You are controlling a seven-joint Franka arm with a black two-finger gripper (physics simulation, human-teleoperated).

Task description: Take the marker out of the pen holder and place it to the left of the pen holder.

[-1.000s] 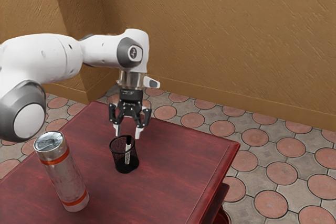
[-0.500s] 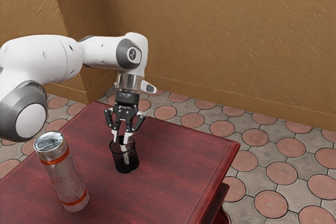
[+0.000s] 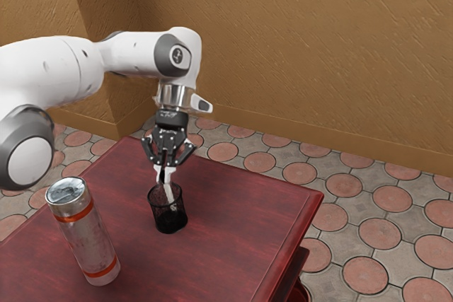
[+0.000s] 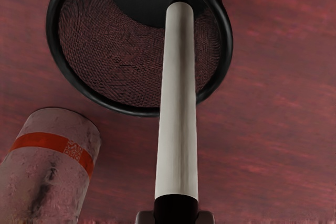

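Observation:
My gripper [image 3: 163, 174] is just above the rim of the black mesh pen holder [image 3: 168, 218], shut on the black-capped top end of the white marker [image 3: 169, 194]. The marker tilts, its lower part still inside the holder. In the wrist view the marker [image 4: 179, 103] runs from between the fingertips [image 4: 205, 217] at the lower edge across the rim of the pen holder [image 4: 227, 51], its far end over the dark holder base. The holder stands upright on the red table.
A metallic bottle with orange bands [image 3: 86, 235] stands on the red table [image 3: 233, 245], toward the exterior view's left of the holder; the bottle [image 4: 50, 166] also lies beside the holder in the wrist view. The table's edge [image 3: 290, 245] runs along the exterior view's right.
The fingers went down to the holder's mouth and closed on the marker. Since then my hand has risen, drawing the marker partly upward. The holder and bottle have stayed put.

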